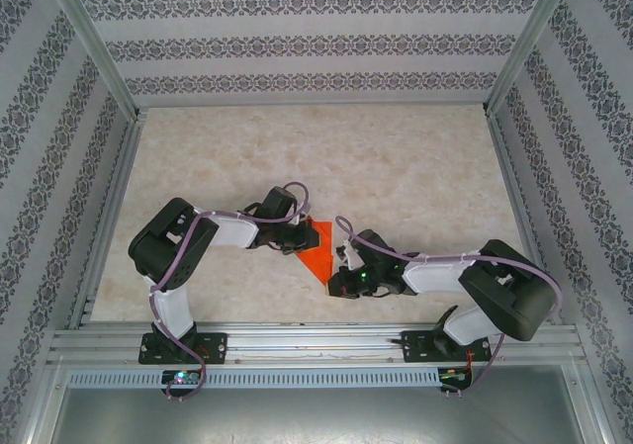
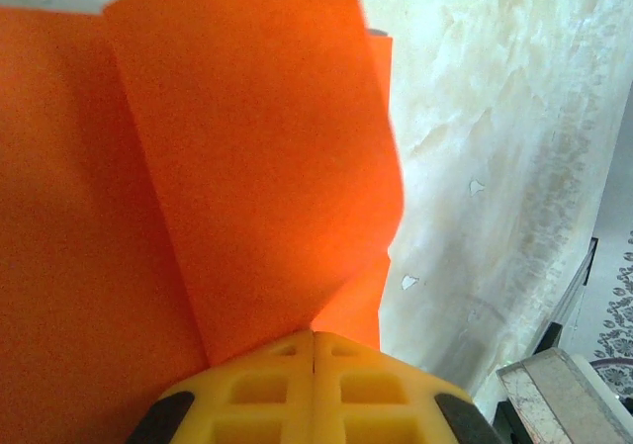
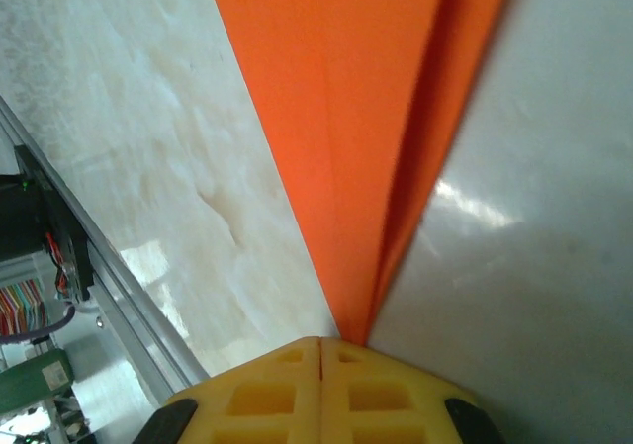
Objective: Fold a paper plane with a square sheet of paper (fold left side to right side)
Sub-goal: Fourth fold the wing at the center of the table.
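just beyond the near rail point(image 1: 316, 337) the square sheet of paper point(image 1: 316, 254) lies creased to a point. my left gripper point(image 2: 314, 337) pinches a lifted flap farther from the rail, my right gripper point(image 3: 321, 343) clamps the tip nearer it. i judge this fold midway; wings remain.
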Controlling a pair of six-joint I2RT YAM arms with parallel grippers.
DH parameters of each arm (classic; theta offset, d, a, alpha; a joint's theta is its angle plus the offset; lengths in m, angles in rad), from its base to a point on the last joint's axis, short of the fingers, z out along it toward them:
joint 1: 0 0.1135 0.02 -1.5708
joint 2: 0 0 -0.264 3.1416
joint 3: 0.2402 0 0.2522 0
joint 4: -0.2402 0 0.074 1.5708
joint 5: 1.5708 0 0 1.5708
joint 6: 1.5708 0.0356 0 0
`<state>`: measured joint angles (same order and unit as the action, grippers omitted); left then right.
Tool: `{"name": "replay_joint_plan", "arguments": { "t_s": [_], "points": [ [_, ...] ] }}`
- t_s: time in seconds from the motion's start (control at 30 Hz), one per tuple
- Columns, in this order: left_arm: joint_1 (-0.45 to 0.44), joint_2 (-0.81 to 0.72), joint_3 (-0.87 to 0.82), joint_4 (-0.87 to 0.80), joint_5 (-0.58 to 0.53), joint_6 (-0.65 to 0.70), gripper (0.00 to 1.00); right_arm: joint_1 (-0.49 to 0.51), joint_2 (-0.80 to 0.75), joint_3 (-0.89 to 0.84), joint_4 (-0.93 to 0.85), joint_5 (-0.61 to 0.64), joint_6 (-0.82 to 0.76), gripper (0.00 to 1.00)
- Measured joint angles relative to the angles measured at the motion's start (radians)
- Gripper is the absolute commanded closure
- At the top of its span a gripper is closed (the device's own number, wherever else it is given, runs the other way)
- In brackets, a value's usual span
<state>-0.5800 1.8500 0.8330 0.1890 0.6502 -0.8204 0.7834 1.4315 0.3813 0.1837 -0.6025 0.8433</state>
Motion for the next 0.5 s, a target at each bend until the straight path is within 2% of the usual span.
{"name": "replay_joint_plan", "arguments": {
  "t_s": [0.27, 0.37, 0.5],
  "points": [
    [0.004, -0.007, -0.008, 0.003, -0.006, -0.008, 1.00, -0.076, -0.214, -0.006, -0.075, -0.024, -0.003, 1.00],
    [0.005, -0.007, -0.009, 0.003, -0.006, -0.011, 1.00, -0.100, -0.216, -0.001, -0.071, -0.018, -0.004, 1.00],
    [0.005, -0.007, -0.009, 0.003, -0.006, -0.011, 1.00, -0.100, -0.139, 0.039, -0.055, 0.004, -0.004, 1.00]
  ]
}}
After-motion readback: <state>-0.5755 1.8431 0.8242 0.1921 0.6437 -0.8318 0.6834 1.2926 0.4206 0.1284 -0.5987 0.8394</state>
